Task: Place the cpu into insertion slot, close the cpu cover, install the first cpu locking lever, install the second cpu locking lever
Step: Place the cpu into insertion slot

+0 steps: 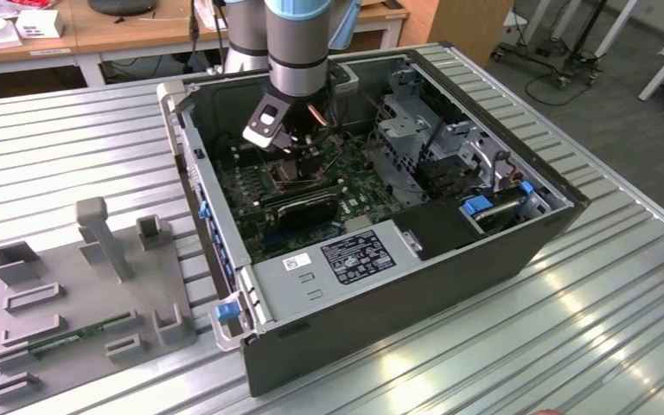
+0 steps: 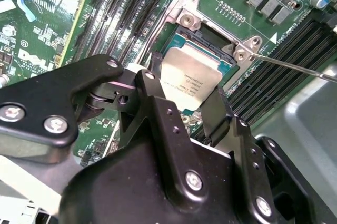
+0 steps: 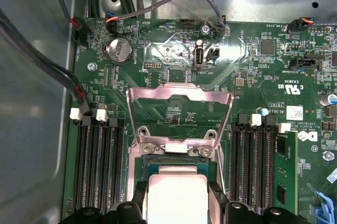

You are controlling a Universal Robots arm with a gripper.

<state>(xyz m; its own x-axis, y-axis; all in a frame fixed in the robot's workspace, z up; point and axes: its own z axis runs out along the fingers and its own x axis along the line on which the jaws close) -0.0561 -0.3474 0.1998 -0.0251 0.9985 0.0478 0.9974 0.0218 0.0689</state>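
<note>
Green motherboard [image 3: 158, 55] beneath; cpu [image 2: 192, 76] clamped in tool [image 2: 185, 89], above insertion slot [image 2: 206, 38].

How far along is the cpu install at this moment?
Nothing looks finished yet. In hand: the pincer grips the cpu right at the insertion slot; I cannot tell whether it is seated. Left: the cpu cover stands open, and a locking lever sticks out unlatched beside the slot.
</note>
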